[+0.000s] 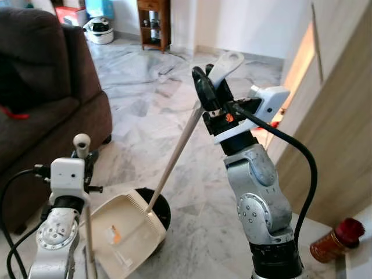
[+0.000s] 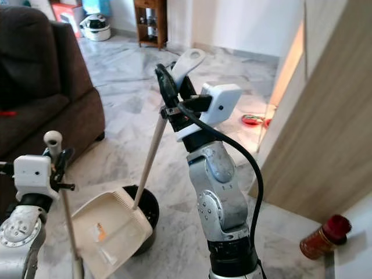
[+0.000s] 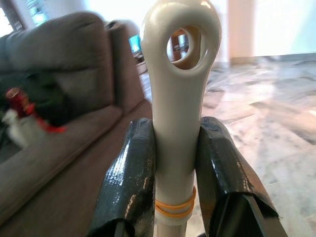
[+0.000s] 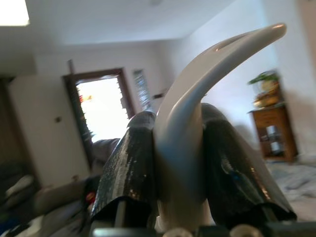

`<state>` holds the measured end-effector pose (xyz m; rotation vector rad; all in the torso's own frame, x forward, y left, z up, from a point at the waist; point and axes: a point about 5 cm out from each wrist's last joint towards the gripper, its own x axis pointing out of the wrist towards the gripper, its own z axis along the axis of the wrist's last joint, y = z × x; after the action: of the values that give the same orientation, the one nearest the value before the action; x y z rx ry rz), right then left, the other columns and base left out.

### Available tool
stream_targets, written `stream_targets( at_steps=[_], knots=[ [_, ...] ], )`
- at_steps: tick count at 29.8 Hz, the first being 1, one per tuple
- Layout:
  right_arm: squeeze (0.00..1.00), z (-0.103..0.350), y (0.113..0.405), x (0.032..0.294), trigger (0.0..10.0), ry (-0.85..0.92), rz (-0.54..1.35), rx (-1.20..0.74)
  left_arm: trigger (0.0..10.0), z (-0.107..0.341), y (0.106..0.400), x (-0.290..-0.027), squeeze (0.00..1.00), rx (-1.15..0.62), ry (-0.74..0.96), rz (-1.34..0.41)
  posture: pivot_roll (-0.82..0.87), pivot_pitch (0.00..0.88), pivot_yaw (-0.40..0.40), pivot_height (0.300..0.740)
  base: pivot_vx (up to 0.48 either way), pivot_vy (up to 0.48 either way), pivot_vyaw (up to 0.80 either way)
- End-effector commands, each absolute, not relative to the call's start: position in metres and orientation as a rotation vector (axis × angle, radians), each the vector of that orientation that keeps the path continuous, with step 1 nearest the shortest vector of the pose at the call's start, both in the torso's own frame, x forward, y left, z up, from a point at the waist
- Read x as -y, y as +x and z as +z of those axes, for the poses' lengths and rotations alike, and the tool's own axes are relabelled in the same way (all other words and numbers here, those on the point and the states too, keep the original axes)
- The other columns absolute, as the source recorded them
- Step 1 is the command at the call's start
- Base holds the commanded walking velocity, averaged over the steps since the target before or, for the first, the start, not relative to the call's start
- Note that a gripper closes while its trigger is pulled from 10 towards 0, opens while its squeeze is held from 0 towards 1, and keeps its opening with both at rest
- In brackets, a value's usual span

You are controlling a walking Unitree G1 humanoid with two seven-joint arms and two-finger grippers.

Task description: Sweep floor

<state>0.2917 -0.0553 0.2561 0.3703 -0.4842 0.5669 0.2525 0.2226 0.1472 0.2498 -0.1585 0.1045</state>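
My right gripper (image 1: 212, 93) is raised in front of me, shut on the top of a long cream pole (image 1: 174, 157) with a looped end (image 1: 228, 63). The pole slants down to a cream dustpan (image 1: 125, 229) held above the marble floor, with a black round part (image 1: 160, 210) behind it. In the right wrist view the fingers (image 4: 131, 168) clamp the curved handle (image 4: 197, 94). My left gripper (image 1: 84, 165), low on the left, is shut on a second upright cream stick (image 1: 82, 143) with a hole in its top (image 3: 180, 44) and orange bands (image 3: 174, 206).
A dark brown sofa (image 1: 40, 104) fills the left side. A wooden cabinet wall (image 1: 340, 133) stands close on the right, with a red-capped bottle (image 1: 337, 238) at its foot. A wooden shelf (image 1: 154, 23) is far back. A red item (image 2: 253, 120) lies on the floor.
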Motion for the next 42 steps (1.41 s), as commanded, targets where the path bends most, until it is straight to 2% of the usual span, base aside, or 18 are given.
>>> stream_targets(
  at_steps=[1, 13, 22, 39, 42],
  knots=[
    [0.0, 0.2683, 0.2861, 0.0501, 10.0, 0.423, 0.593, 0.539, 10.0, 0.1595, 0.2523, -0.2199, 0.0, 0.211, 0.262, 0.104, 0.07, 0.035, -0.002, 0.74, 0.0, 0.0, 0.8],
    [0.0, 0.2651, 0.2877, 0.0507, 10.0, 0.461, 0.598, 0.508, 10.0, 0.1596, 0.2526, -0.2203, 0.0, 0.212, 0.259, 0.107, 0.07, 0.035, -0.002, 0.74, 0.0, 0.0, 0.12],
    [0.0, 0.2656, 0.2876, 0.0507, 10.0, 0.457, 0.605, 0.507, 10.0, 0.1599, 0.253, -0.2204, 0.0, 0.214, 0.259, 0.109, 0.07, 0.034, -0.003, 0.74, 0.0, 0.0, 0.8],
    [0.0, 0.2664, 0.2872, 0.0505, 10.0, 0.467, 0.62, 0.503, 10.0, 0.1592, 0.2535, -0.2212, 0.0, 0.209, 0.265, 0.124, 0.07, 0.034, -0.006, 0.74, 0.043, 0.0, 0.0],
    [0.0, 0.2674, 0.2862, 0.0493, 10.0, 0.456, 0.63, 0.512, 10.0, 0.1594, 0.2536, -0.2216, 0.0, 0.209, 0.266, 0.126, 0.07, 0.034, -0.006, 0.74, 0.252, 0.0, 0.78]
  ],
)
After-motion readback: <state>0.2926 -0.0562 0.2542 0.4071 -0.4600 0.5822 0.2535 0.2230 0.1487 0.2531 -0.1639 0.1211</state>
